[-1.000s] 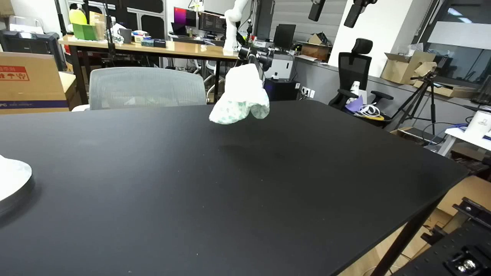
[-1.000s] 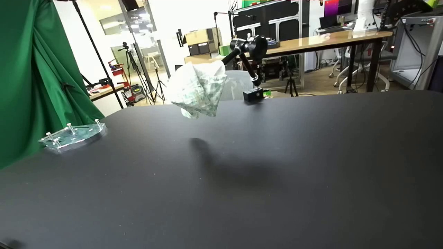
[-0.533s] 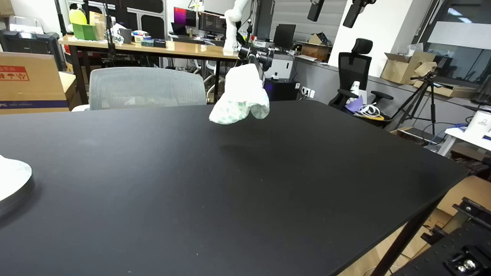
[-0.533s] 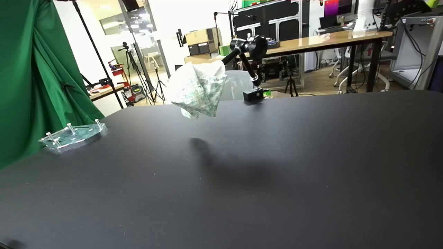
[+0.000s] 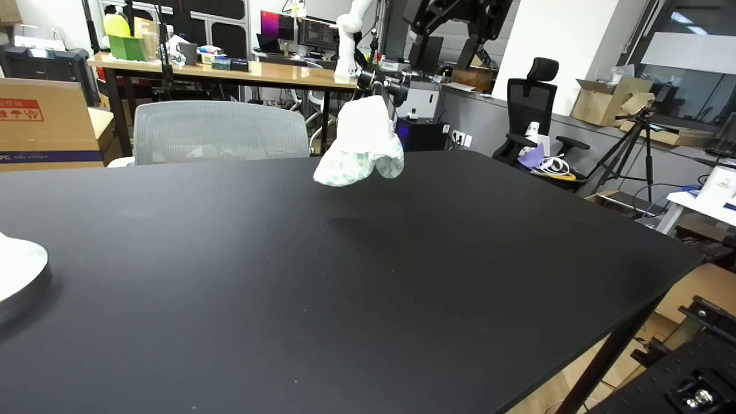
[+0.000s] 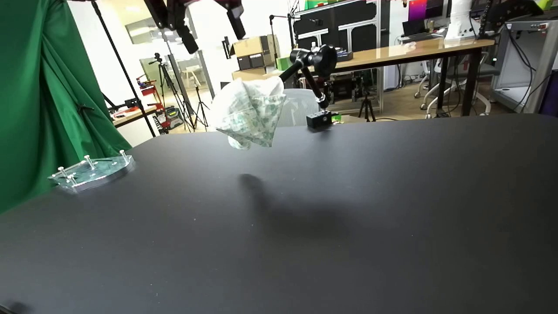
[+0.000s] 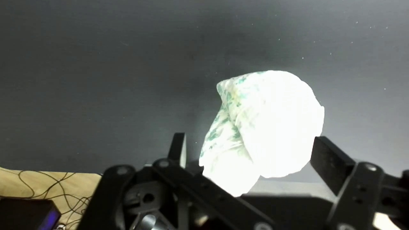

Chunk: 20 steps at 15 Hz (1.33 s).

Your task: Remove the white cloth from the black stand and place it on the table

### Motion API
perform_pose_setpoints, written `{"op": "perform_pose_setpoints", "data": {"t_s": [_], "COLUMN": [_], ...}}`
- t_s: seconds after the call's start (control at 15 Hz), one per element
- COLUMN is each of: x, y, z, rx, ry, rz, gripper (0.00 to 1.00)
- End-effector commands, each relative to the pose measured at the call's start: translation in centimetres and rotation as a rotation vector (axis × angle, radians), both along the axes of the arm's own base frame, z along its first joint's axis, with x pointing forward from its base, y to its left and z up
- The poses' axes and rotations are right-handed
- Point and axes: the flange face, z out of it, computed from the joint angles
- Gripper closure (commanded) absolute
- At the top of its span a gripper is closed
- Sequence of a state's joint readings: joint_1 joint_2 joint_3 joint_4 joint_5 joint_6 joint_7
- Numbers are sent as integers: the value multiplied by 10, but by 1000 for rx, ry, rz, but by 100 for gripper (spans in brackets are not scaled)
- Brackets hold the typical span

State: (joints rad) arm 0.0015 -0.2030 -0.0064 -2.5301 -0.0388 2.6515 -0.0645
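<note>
Jaws: in an exterior view they have come lower and further left within the last second, spread apart and holding nothing, above and right of the white cloth [image 5: 363, 138].
Cloth: unmoved, hanging above the black desk [image 5: 259, 287] towards its far edge; so the approach seems under way and the removal not yet begun.
Jaws and cloth: in an exterior view the jaws have just come plainly into sight, above and left of the black stand [image 6: 325, 61], well apart from the cloth draped over its end; the next move probably calls for lowering.
Stand: smooth jointed rods, a round knob, a block-shaped foot at the desk's far edge.
Cloth folds: soft, thin-looking, falling to pointed corners, with a faint green print.
Clear plate [image 6: 102, 169]: glassy, curved along its near side, upright metal pins [image 6: 89, 162] on top, at the left of the desk.
Jaws from the wrist: in the wrist view, apart, one left and one right of the cloth, as if being lined up to pinch it.
Cloth print: leaf-like green blotches at left; the rounded right part is glared to plain white, its weave lost.
Desk surface: dull sheen, flecked with pale specks.
</note>
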Motion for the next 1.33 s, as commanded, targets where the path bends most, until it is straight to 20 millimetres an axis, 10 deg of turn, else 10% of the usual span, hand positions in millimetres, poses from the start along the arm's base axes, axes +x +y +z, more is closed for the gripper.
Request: {"op": "perform_pose_setpoints", "data": {"t_s": [0.0,0.67,0.73,1.27], "x": [34,63,63,71], "y": [21,34,34,35], "z": [-25,-71,-74,-96], "rx": [-10,-52,-54,-65], "ry": [-12,47,49,54], "rz": [85,202,206,245], "gripper": [0,0,25,75]}}
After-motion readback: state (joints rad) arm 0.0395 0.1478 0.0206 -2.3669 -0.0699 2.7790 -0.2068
